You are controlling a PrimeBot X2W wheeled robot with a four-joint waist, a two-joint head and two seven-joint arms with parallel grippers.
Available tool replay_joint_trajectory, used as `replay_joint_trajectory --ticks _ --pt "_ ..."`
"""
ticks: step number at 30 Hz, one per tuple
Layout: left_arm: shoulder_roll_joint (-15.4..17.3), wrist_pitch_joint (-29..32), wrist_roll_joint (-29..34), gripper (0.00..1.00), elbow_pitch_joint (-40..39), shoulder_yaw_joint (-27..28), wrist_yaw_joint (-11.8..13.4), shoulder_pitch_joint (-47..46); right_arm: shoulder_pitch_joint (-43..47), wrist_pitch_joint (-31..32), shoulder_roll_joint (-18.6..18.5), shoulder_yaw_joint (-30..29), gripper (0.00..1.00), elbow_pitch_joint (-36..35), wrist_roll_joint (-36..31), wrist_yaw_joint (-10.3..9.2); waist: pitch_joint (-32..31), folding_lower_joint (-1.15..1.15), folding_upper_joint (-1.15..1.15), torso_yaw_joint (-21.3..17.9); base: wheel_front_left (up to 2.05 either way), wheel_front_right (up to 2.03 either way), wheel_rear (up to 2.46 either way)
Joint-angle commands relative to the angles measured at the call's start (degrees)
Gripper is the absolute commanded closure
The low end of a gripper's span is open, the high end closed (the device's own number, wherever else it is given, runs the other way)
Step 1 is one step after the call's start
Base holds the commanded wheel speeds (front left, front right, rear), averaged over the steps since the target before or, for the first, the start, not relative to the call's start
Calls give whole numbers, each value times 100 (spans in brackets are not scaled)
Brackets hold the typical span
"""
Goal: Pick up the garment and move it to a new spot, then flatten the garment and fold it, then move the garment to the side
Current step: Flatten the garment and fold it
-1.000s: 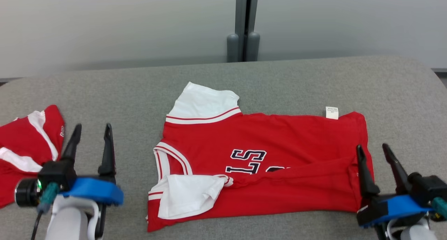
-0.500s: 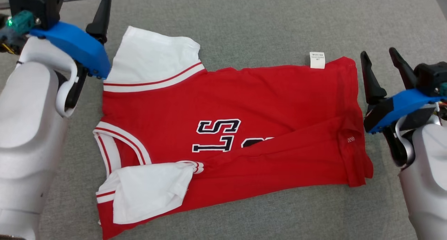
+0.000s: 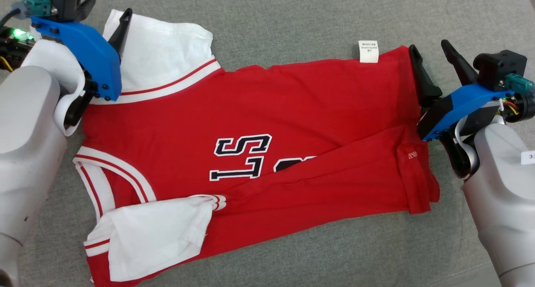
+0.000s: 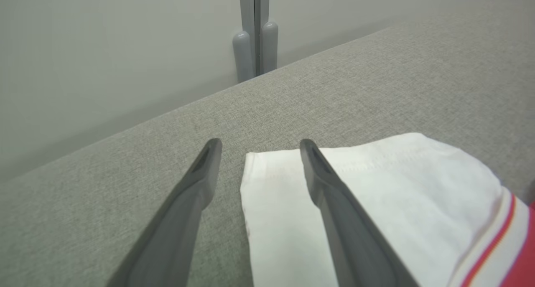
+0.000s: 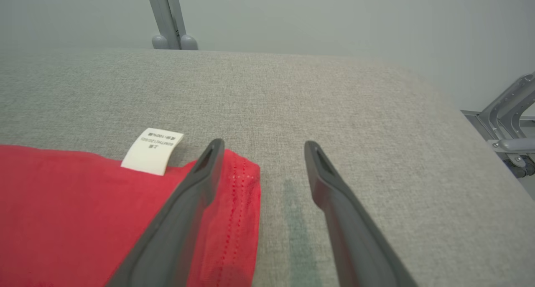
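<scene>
- Nearest the robot, the garment [image 3: 292,124], a red jersey with white sleeves, lies spread sideways on the grey table [image 3: 292,19]. The collar end is toward the robot's left and the hem toward its right.
- The near sleeve [image 3: 154,232] is flopped over onto the red body. A long flap of the near edge is folded up across the front, so it covers part of the black-and-white lettering [image 3: 240,157]. All of that comes from the head view; the wrist cams look at the far corners.
- Further back, the left gripper [image 3: 108,7] is at the outer corner of the far sleeve [image 3: 167,53], fingers spread wide with nothing between them but air.
- The left wrist view is clearer: one finger is over bare table and the other over the white cloth, with the sleeve's edge running between them. I honestly can't tell if the tips touch the fabric.
- It's the same deal on the other end. The right gripper [image 3: 428,45] is at the far hem corner, fingers wide apart and gripping nothing.
- The right wrist view puts one finger over the stitched red hem and the other over bare table.
- A white label [image 3: 368,52] sticks out past the jersey's far edge, near the right gripper's inner finger. The print is too small to read.
- Farthest out, the wrist views give what the head cam's downward look leaves out: the table's back edge, a pale wall [image 4: 104,49] and a grey post [image 4: 255,49].
- The right wrist view also catches a metal frame [image 5: 505,124] off the table's end.
</scene>
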Motion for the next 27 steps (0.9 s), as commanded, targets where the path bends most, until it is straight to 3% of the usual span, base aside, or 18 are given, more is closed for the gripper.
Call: replay_joint_trajectory --ticks 1,8,15,16,17,27 --pt "52 32 -99 0 65 -68 -6 -112 -131 -69 -16 42 0 60 45 1 41 -1 -1 -12 0 0 0" --pt "94 324 -736 0 356 -476 -6 -278 -438 -315 53 359 0 479 246 1 175 -1 -1 -90 0 0 0" --pt "-126 613 -1427 1 404 -679 -6 -354 -665 -381 19 707 0 845 493 1 199 -1 -1 -85 0 0 0" --pt "-110 587 -1425 58 422 -730 -6 -422 -691 -378 -7 763 0 893 526 1 203 -1 -1 -75 0 0 0" --pt "-81 515 -1352 100 451 -818 -6 -476 -717 -365 -19 823 0 942 556 1 202 -1 -1 -66 0 0 0" --pt "-244 -283 -1452 100 510 -1151 -7 -739 -879 136 -232 1275 0 1326 1141 1 141 -1 -1 216 0 0 0"
